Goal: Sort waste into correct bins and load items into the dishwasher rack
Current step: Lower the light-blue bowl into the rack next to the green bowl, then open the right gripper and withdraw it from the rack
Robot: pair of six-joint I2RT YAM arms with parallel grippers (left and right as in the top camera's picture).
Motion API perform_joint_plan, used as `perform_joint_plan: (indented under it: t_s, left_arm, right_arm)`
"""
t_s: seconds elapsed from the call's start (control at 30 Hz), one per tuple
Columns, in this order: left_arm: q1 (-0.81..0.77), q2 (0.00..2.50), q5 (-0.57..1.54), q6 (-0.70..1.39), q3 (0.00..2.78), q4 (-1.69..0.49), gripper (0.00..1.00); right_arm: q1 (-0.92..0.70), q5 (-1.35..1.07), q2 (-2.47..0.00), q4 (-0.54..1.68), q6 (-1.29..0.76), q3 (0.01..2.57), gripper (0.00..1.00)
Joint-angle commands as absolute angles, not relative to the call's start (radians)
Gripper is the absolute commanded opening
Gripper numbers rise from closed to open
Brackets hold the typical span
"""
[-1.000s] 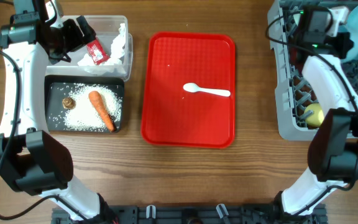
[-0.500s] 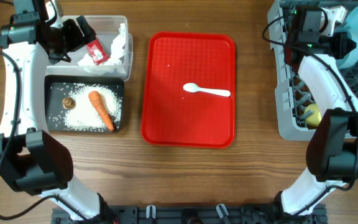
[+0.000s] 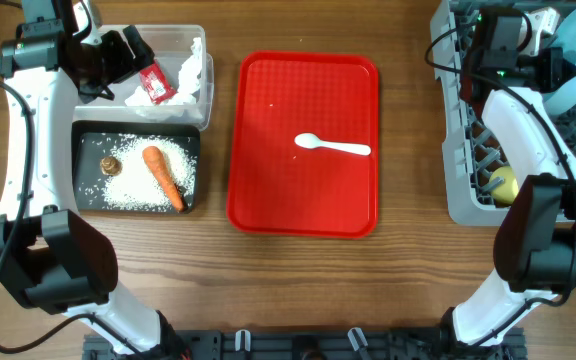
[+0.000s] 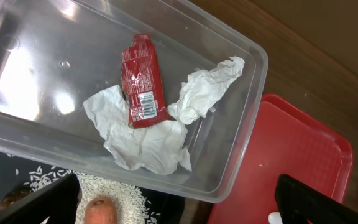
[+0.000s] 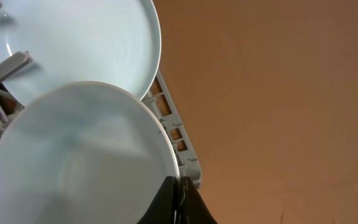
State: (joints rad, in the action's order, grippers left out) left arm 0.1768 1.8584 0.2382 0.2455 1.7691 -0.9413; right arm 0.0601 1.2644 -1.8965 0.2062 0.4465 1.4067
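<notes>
Now the right gripper (image 5: pixel 176 185) is pinching shut on the bowl (image 5: pixel 73 168) rim at the rack (image 5: pixel 179 146), beside the plate (image 5: pixel 73 43); it ought to be lowering gently between pegs before releasing; the left gripper (image 3: pixel 116 60) is gaping empty over the clear bin (image 4: pixel 244 134)

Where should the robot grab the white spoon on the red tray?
By the handle, coming straight down from above. The spoon lies flat on the tray, bowl to the left, its thin straight handle pointing right, so jaws can probably close across the handle's middle.
</notes>
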Motion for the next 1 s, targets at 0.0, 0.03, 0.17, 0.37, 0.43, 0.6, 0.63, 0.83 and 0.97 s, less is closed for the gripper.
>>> perform_joint_plan:
  t_s: [0.0, 0.03, 0.17, 0.37, 0.43, 0.6, 0.63, 0.83, 0.97]
  left_arm:
    - [0.18, 1.827, 0.253, 0.244, 1.781, -0.939, 1.0]
    - [0.18, 1.827, 0.253, 0.244, 1.781, -0.939, 1.0]
    - [0.18, 1.827, 0.253, 0.244, 1.781, -0.939, 1.0]
    - [0.18, 1.827, 0.253, 0.244, 1.781, -0.939, 1.0]
    - [0.18, 1.827, 0.253, 0.244, 1.781, -0.939, 1.0]
    - [0.18, 1.827, 0.253, 0.244, 1.781, -0.939, 1.0]
    - [0.18, 1.827, 0.253, 0.244, 1.781, -0.939, 1.0]
    - [0.18, 1.827, 0.253, 0.244, 1.781, -0.939, 1.0]
    - [0.18, 1.827, 0.253, 0.244, 1.781, -0.939, 1.0]
  right_arm:
    - [0.065, 1.275, -1.908, 0.169, 0.525, 1.399, 0.05]
    - [0.067, 1.275, -1.908, 0.156, 0.535, 1.399, 0.04]
    - [0.079, 1.229, -1.908, 0.136, 0.578, 1.399, 0.04]
    - [0.083, 1.196, -1.939, 0.142, 0.678, 1.399, 0.04]
    - [0.081, 1.196, -1.95, 0.144, 0.683, 1.399, 0.04]
    - [0.061, 1.196, -1.968, 0.15, 0.685, 1.399, 0.04]
    - [0.054, 1.196, -1.973, 0.15, 0.685, 1.399, 0.04]
    - [0.013, 1.172, -2.002, 0.17, 0.685, 1.399, 0.04]
    - [-0.009, 1.169, -2.036, 0.197, 0.682, 1.399, 0.04]
